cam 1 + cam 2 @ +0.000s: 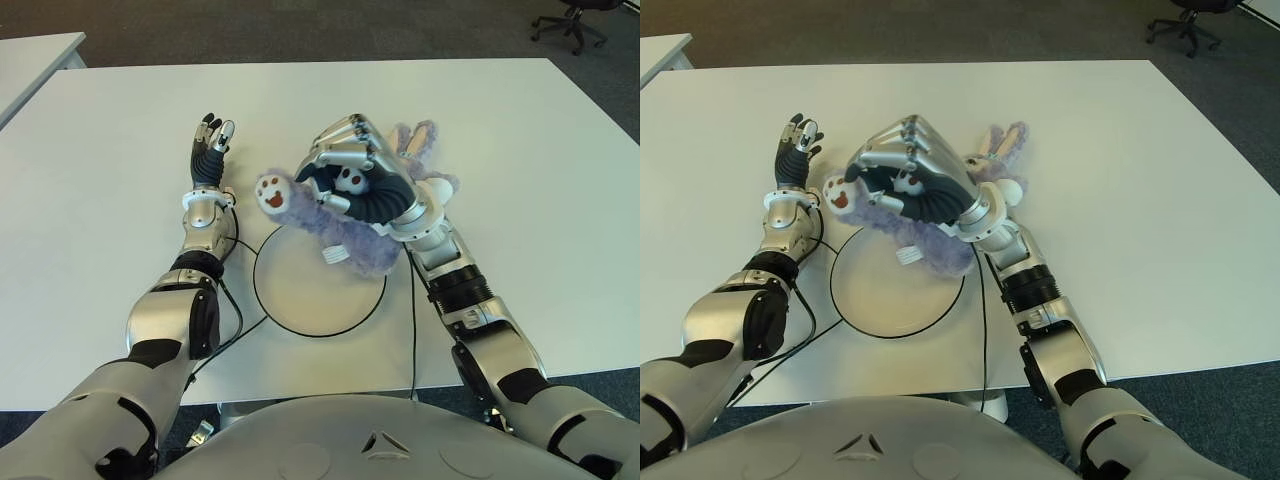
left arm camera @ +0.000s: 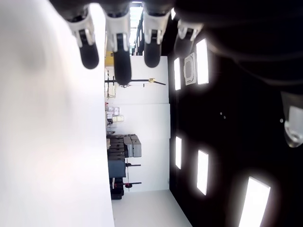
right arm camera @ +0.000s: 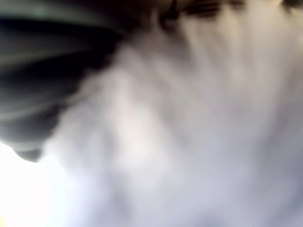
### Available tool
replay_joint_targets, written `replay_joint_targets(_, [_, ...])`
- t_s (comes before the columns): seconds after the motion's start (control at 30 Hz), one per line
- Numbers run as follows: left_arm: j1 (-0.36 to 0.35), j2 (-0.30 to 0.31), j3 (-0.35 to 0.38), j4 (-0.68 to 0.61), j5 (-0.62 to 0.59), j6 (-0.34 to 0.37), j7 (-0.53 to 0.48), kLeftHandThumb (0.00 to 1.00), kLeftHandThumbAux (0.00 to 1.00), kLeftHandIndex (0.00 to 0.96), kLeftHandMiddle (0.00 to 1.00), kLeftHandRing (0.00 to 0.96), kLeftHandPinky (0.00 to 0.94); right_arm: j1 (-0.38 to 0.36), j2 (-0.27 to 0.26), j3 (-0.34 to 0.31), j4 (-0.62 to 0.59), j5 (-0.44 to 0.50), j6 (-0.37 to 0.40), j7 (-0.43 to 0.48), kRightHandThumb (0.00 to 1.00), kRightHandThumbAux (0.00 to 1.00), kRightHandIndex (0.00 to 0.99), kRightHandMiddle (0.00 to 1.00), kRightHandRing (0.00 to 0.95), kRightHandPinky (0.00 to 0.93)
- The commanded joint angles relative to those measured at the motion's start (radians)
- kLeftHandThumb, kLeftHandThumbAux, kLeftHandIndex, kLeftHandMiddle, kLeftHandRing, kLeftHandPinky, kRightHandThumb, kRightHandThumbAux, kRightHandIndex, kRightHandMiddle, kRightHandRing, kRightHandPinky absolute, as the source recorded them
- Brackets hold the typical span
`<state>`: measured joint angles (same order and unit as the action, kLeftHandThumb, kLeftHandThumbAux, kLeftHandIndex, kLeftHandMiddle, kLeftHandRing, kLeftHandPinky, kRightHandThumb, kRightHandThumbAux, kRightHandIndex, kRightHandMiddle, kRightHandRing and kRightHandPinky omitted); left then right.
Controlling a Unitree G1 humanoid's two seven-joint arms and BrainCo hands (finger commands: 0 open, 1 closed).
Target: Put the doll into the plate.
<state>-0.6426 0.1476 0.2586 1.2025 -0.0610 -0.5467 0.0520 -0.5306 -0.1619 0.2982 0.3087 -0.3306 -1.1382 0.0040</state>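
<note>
Two hands are over the white table (image 1: pixel 520 200); only the right one is at work.

Left hand (image 1: pixel 209 152): is turned thumb-side up, left of the doll and beyond the plate's left edge. Fingers extended and relaxed, nothing between them. The left wrist view shows the dark fingertips (image 2: pixel 89 56) straight, alongside the bare white surface. Whether the hand touches the table cannot be told from the eye views.

Cable (image 1: pixel 232 325): thin and black, runs from the left forearm past the plate's left rim toward the table's near edge.

Plate (image 1: pixel 300 300): white, round, dark rim, flat on the table in front of the robot, between the two forearms. Its near and left parts are bare.

Doll (image 1: pixel 345 245): purple plush with a round white foot sole showing brown paw pads, pointing left. It is held in the right hand, above and overlapping the far right rim of the plate. Its lower body, with a small white tag, hangs over the plate's far right part; contact with the plate cannot be confirmed. The head with its ears sticks out past the hand on the far right side.

Right hand (image 1: pixel 355 170): fingers curled down over the doll's middle, clamped on it from above. The right wrist view is filled by blurred pale plush, close against the palm.

Office chair base (image 1: pixel 570 25): on the dark carpet beyond the far right corner of the table.
</note>
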Motion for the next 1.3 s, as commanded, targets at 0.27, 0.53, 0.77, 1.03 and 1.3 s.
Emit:
replay_joint_targets(0.27, [0.113,-0.037,-0.005,0.082,0.001,0.033,-0.04,0.0,0.381,0.0,0.091,0.136,0.088,-0.034,0.017,0.026,0.139,0.035,-0.032,0.049,0.722,0.713,0.437,0.811,0.819,0.831])
replay_joint_targets(0.53, [0.119,-0.038,-0.014,0.082,0.011,0.024,-0.028,0.0,0.413,0.0,0.085,0.108,0.081,-0.037,0.04,0.064,0.205,0.101,-0.003,0.111,0.727,0.71,0.438,0.822,0.825,0.835])
replay_joint_targets(0.77, [0.117,-0.038,-0.02,0.086,0.021,0.025,-0.008,0.0,0.443,0.0,0.08,0.118,0.096,-0.053,0.052,0.061,0.249,0.094,-0.021,0.135,0.728,0.709,0.439,0.817,0.82,0.828])
replay_joint_targets(1.03, [0.112,-0.038,-0.014,0.09,0.012,0.036,-0.027,0.0,0.45,0.0,0.084,0.114,0.084,-0.056,0.067,0.056,0.27,0.091,-0.03,0.142,0.728,0.708,0.439,0.811,0.813,0.824])
replay_joint_targets(1.3, [0.107,-0.042,0.003,0.093,-0.007,0.051,-0.043,0.0,0.431,0.0,0.105,0.128,0.11,-0.05,0.079,0.07,0.273,0.131,-0.021,0.175,0.73,0.709,0.439,0.811,0.814,0.829])
